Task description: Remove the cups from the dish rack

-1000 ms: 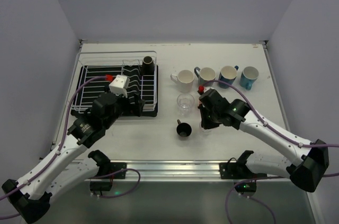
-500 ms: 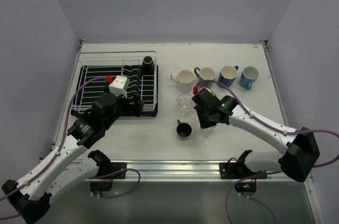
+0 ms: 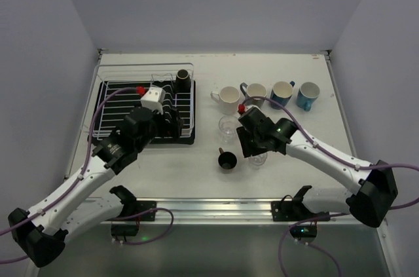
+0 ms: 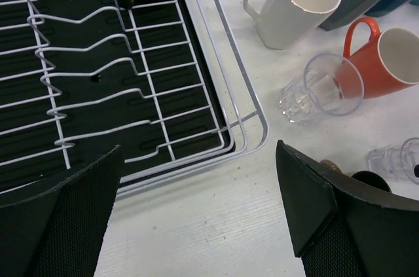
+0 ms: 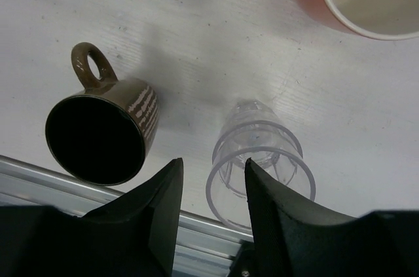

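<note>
The white table [image 3: 262, 67] sits boxed in by pale grey walls [image 3: 216, 2] at the back and both sides. Along its near edge runs a silver metal rail [image 3: 216, 206].

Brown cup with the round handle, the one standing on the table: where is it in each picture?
Top external: the brown cup is near the table's front edge, about the middle.
Left wrist: only a sliver shows, low at the right edge.
Right wrist: lower left, its dark mouth facing the camera.
Shared landmark: the small clear glass stands just beside it in every view.
</note>
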`<control>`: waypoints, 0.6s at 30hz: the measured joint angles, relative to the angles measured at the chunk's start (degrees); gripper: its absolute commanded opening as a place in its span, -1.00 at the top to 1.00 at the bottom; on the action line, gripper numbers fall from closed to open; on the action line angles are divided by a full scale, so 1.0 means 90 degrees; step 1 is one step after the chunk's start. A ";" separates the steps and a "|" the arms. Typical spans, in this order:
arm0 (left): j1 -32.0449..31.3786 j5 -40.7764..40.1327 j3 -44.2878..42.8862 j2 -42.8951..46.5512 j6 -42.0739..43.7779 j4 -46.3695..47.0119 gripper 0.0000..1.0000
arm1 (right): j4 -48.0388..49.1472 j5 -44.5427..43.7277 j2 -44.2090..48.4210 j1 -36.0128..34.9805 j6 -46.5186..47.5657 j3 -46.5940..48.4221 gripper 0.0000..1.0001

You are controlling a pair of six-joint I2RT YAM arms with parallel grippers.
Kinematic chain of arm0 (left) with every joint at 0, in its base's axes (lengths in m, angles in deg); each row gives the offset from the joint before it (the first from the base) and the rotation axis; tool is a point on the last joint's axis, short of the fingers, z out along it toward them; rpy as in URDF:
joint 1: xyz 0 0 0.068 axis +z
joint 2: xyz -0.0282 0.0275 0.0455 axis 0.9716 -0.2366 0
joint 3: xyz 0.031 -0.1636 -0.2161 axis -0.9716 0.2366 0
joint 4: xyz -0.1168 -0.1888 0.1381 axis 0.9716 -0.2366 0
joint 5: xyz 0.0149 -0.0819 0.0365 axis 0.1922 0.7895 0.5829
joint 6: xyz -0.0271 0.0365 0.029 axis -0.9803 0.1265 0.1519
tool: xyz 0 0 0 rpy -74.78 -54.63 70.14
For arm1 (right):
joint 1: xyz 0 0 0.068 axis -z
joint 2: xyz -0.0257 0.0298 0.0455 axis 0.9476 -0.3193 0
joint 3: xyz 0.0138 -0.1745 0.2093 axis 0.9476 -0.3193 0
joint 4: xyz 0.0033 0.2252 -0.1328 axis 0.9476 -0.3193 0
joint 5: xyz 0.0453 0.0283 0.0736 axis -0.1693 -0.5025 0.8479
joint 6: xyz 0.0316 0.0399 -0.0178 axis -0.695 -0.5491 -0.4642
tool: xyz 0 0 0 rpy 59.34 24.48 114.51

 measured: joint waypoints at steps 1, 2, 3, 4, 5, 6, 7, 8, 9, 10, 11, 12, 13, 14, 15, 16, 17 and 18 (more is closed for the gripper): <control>0.0000 -0.0007 -0.0041 -0.0104 -0.0022 0.0070 -0.99 | 0.0000 0.0000 0.0083 0.0000 0.0002 0.0010 0.07; 0.0000 -0.0032 -0.0100 -0.0240 -0.0039 0.0151 -0.98 | 0.0002 0.0005 0.0194 0.0000 0.0005 0.0022 0.07; 0.0000 -0.0078 -0.0182 -0.0420 -0.0061 0.0255 -0.96 | 0.0017 0.0015 0.0340 0.0000 0.0015 0.0032 0.07; 0.0000 -0.0136 -0.0289 -0.0646 -0.0068 0.0338 -0.93 | 0.0051 0.0022 0.0510 0.0000 0.0019 0.0034 0.07; 0.0000 -0.0221 -0.0430 -0.0903 -0.0073 0.0432 -0.91 | 0.0085 0.0027 0.0673 0.0000 0.0022 0.0034 0.07; 0.0000 -0.0338 -0.0597 -0.1202 -0.0066 0.0542 -0.88 | 0.0151 0.0051 0.0908 0.0002 0.0024 0.0032 0.07; 0.0002 -0.0440 -0.0765 -0.1535 -0.0056 0.0678 -0.82 | 0.0243 0.0080 0.1154 0.0002 0.0024 0.0032 0.07; 0.0019 -0.0529 -0.0940 -0.1865 -0.0053 0.0814 -0.77 | 0.0355 0.0124 0.1421 0.0000 0.0024 0.0029 0.08; 0.0061 -0.0561 -0.1086 -0.2135 -0.0019 0.0896 -0.73 | 0.0532 0.0160 0.1729 0.0000 0.0024 0.0010 0.09; 0.0114 -0.0578 -0.1260 -0.2482 -0.0010 0.1003 -0.68 | 0.0685 0.0163 0.1970 0.0002 0.0022 -0.0029 0.10; 0.0206 -0.0583 -0.1445 -0.2810 -0.0010 0.1093 -0.65 | 0.0838 0.0175 0.2205 0.0000 0.0019 -0.0083 0.11; 0.0340 -0.0561 -0.1630 -0.3160 -0.0007 0.1195 -0.61 | 0.0969 0.0180 0.2390 0.0000 0.0019 -0.0143 0.12; 0.0478 -0.0556 -0.1756 -0.3446 -0.0005 0.1302 -0.57 | 0.1093 0.0180 0.2552 0.0000 0.0017 -0.0221 0.12; 0.0614 -0.0532 -0.1858 -0.3650 -0.0005 0.1353 -0.55 | 0.1200 0.0177 0.2701 0.0002 0.0017 -0.0306 0.14; 0.0782 -0.0476 -0.2004 -0.3900 -0.0002 0.1382 -0.53 | 0.1248 0.0172 0.2793 0.0002 0.0019 -0.0374 0.15; 0.0954 -0.0425 -0.2154 -0.4143 0.0002 0.1423 -0.46 | 0.1314 0.0165 0.2878 0.0002 0.0019 -0.0457 0.16; 0.1115 -0.0381 -0.2327 -0.4367 0.0015 0.1447 -0.42 | 0.1355 0.0160 0.2929 0.0002 0.0019 -0.0532 0.17; 0.1258 -0.0325 -0.2521 -0.4583 0.0051 0.1467 -0.38 | 0.1387 0.0155 0.2980 0.0002 0.0019 -0.0597 0.21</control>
